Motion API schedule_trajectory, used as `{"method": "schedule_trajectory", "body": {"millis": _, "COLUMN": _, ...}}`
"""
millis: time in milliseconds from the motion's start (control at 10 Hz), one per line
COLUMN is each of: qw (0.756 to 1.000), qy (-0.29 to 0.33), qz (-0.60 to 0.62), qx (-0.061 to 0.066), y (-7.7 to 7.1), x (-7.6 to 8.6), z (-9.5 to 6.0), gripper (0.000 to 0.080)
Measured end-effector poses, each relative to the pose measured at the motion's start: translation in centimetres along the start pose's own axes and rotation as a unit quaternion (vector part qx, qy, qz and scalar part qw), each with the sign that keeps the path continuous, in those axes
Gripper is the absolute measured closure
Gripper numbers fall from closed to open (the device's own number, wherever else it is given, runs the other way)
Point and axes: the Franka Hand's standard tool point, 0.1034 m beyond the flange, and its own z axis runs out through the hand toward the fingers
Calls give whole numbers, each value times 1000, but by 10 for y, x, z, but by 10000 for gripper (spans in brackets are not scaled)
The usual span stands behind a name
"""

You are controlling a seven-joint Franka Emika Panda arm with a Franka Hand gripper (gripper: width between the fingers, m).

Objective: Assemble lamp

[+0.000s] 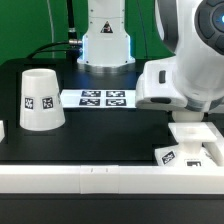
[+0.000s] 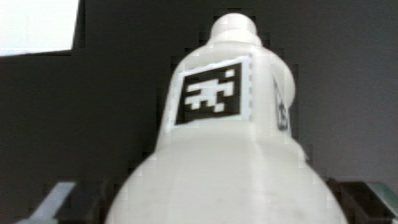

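Note:
The white bulb (image 2: pixel 222 140) fills the wrist view, its tagged neck pointing away from the camera and its round head between my fingers. My gripper (image 2: pixel 214 205) is shut on the bulb's head, with a dark finger (image 2: pixel 54 200) showing on each side. In the exterior view the gripper (image 1: pixel 189 127) hangs at the right, just above the flat square base (image 1: pixel 188 152) with its tag; the bulb itself is mostly hidden there by the hand. The large tapered shade (image 1: pixel 42 100) stands with its wide end down at the exterior view's left.
The marker board (image 1: pixel 97 98) lies flat at the back middle of the black table. A white robot pedestal (image 1: pixel 105 45) stands behind it. A white rim (image 1: pixel 80 180) runs along the table's front edge. A white patch (image 2: pixel 36 25) shows in a corner of the wrist view.

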Motion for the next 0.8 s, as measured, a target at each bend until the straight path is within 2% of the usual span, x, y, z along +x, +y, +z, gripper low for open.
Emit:
{"method": "schedule_trajectory", "body": {"millis": 200, "qw": 1000, "qy": 0, "qz": -1, "qx": 0, "y": 0, "x": 0, "z": 0, "gripper": 224}}
{"method": "schedule_trajectory", "body": {"millis": 400, "qw": 1000, "qy": 11, "qz": -17, "qx": -15, "y": 0, "x": -2, "z": -9, "gripper": 224}}
{"method": "schedule_trajectory", "body": {"millis": 500, "qw": 999, "qy": 18, "qz": -32, "qx": -20, "y": 0, "x": -7, "z": -20, "gripper": 223}}
{"method": "schedule_trajectory", "body": {"millis": 700, "qw": 996, "qy": 27, "qz": -78, "qx": -35, "y": 10, "x": -24, "z": -56, "gripper": 223}}
{"method": "schedule_trajectory", "body": {"millis": 800, "qw": 995, "qy": 27, "qz": -90, "qx": -33, "y": 13, "x": -30, "z": -75, "gripper": 223}}
